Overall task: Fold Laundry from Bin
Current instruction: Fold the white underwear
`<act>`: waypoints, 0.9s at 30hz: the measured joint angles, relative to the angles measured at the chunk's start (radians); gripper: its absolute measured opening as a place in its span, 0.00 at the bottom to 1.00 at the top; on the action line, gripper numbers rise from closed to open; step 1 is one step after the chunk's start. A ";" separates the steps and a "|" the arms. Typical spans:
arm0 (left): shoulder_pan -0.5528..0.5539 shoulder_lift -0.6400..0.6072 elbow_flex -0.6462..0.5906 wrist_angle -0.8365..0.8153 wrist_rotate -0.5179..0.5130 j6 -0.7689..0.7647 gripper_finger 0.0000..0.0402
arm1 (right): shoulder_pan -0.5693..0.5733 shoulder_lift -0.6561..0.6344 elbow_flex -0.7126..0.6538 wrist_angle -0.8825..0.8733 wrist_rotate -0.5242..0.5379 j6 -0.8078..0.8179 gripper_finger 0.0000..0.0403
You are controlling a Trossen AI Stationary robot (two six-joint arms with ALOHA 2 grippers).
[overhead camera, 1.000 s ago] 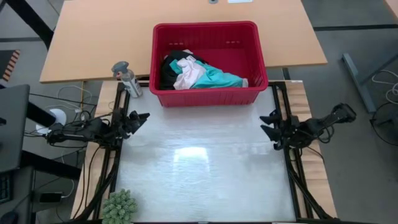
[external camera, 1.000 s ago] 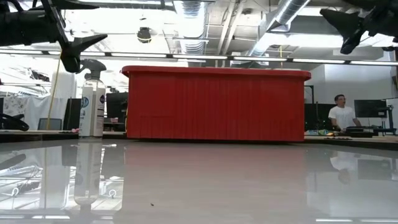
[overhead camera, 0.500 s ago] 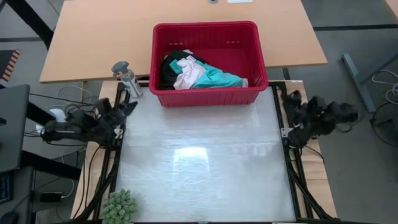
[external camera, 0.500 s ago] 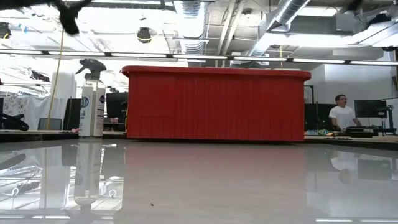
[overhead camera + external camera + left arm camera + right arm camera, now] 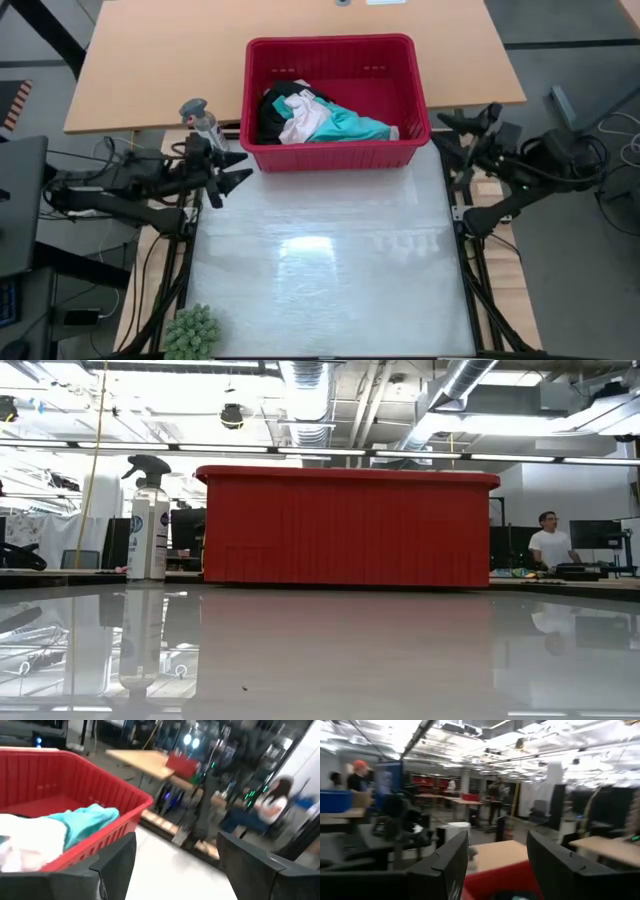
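Left gripper [image 5: 236,170] and right gripper [image 5: 447,133] hover, fingers spread.

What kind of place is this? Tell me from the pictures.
Likely an open robotics lab or workshop: exposed ceiling ducts, rows of workbenches, a person at monitors, and the red bin on a robot table.

the bin [image 5: 338,48] stands at the far edge of the table [image 5: 330,270], with the laundry [image 5: 315,118] heaped inside toward its left and near side. a spray bottle [image 5: 203,126] stands just off the bin's left near corner, and a small plant [image 5: 191,331] sits at the table's near left corner. the left gripper [image 5: 229,170] hangs by the bin's left near corner, beside the bottle, the right gripper [image 5: 447,133] by its right near corner.
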State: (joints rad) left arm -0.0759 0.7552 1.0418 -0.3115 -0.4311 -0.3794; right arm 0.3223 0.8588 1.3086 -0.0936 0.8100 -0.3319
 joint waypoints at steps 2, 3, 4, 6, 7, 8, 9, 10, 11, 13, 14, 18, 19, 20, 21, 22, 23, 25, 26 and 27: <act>0.000 0.032 0.083 -0.079 0.000 0.050 0.66 | -0.069 0.051 0.045 -0.004 0.000 -0.009 0.55; 0.000 0.039 0.115 -0.113 -0.001 0.078 0.66 | -0.112 0.074 0.057 -0.005 -0.004 -0.009 0.55; 0.000 0.044 0.143 -0.135 -0.004 0.104 0.66 | -0.164 0.098 0.064 -0.004 -0.026 0.001 0.55; 0.005 0.040 0.186 -0.143 -0.012 0.133 0.66 | -0.284 0.139 0.071 -0.005 -0.135 0.076 0.55; 0.011 0.032 0.200 -0.143 -0.011 0.138 0.66 | -0.357 0.161 0.071 -0.002 -0.222 0.135 0.55; 0.017 0.019 0.209 -0.142 -0.011 0.140 0.66 | -0.429 0.184 0.071 0.000 -0.315 0.195 0.55; 0.023 0.002 0.214 -0.141 -0.011 0.139 0.66 | -0.499 0.209 0.071 0.005 -0.411 0.261 0.55; 0.028 -0.013 0.214 -0.144 -0.012 0.136 0.66 | -0.567 0.240 0.071 0.009 -0.497 0.323 0.55; 0.034 -0.027 0.214 -0.153 -0.014 0.133 0.66 | -0.625 0.276 0.071 0.021 -0.562 0.376 0.55; 0.046 -0.048 0.215 -0.171 -0.016 0.135 0.66 | -0.711 0.358 0.075 0.068 -0.681 0.451 0.55; 0.051 -0.053 0.216 -0.179 -0.015 0.142 0.66 | -0.742 0.406 0.088 0.102 -0.737 0.477 0.55; 0.073 -0.050 0.214 -0.210 -0.020 0.166 0.66 | -0.796 0.603 0.227 0.151 -0.832 0.510 0.55; 0.079 -0.050 0.214 -0.215 -0.019 0.170 0.66 | -0.803 0.649 0.280 0.128 -0.839 0.494 0.55; 0.085 -0.050 0.214 -0.223 -0.020 0.176 0.66 | -0.810 0.697 0.335 0.086 -0.842 0.479 0.55; 0.092 -0.050 0.214 -0.231 -0.022 0.177 0.66 | -0.819 0.744 0.387 0.038 -0.841 0.465 0.55; 0.098 -0.051 0.214 -0.236 -0.023 0.176 0.66 | -0.829 0.793 0.440 -0.004 -0.841 0.455 0.55; 0.104 -0.051 0.214 -0.241 -0.023 0.170 0.66 | -0.837 0.842 0.492 -0.041 -0.842 0.443 0.55; 0.116 -0.052 0.214 -0.251 -0.026 0.154 0.66 | -0.852 0.941 0.591 -0.127 -0.841 0.410 0.55; 0.122 -0.052 0.214 -0.255 -0.026 0.147 0.66 | -0.858 0.987 0.641 -0.171 -0.831 0.390 0.55; 0.127 -0.051 0.214 -0.258 -0.026 0.139 0.66 | -0.867 1.030 0.690 -0.213 -0.831 0.372 0.55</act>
State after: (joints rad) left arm 0.0506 0.7045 1.2556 -0.5698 -0.4572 -0.2404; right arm -0.5446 1.8892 1.9982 -0.3064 -0.0208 0.0406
